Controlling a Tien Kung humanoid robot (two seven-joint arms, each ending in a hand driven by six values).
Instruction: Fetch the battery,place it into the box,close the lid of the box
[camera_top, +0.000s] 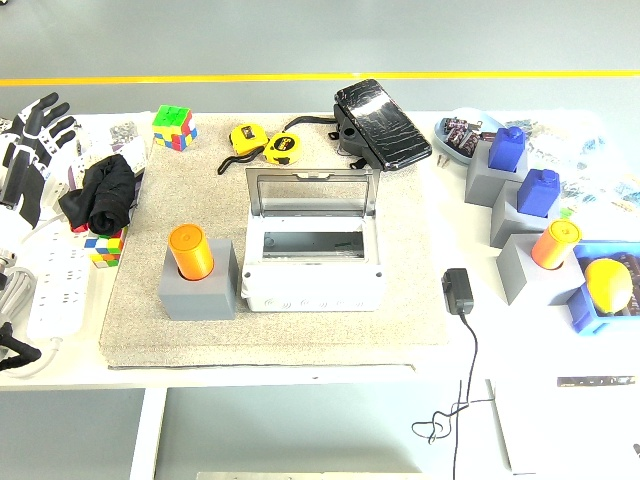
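The left hand (35, 150) was near the far left corner of the surface (300, 372), raised, with its fingers spread and nothing in them. The right hand was not visible.

A grey mat (290, 320) covered the middle of the surface. On it, near the centre, stood the white box (312, 275) with its clear lid (312, 192) open and standing up at the far side; the inside of the box looked empty. Just beside the box, on its left, was a grey block (198, 292), and the orange battery (190, 251) stood upright in the top of this block.

Behind the box, toward the far edge, lay two yellow tape measures (264, 144) and a black case (381, 125). At the far left part there were a coloured cube (173, 128), a black cloth (103, 195) and a white power strip (62, 282).

Close to the right side of the mat lay a black adapter (457, 291), and its cable ran down toward the near edge. Near the right edge stood more grey blocks (528, 268); two carried blue pieces (507, 147) and one carried a second orange cylinder (555, 243). A yellow object (607, 284) lay in a blue tray (586, 312) at the right edge.
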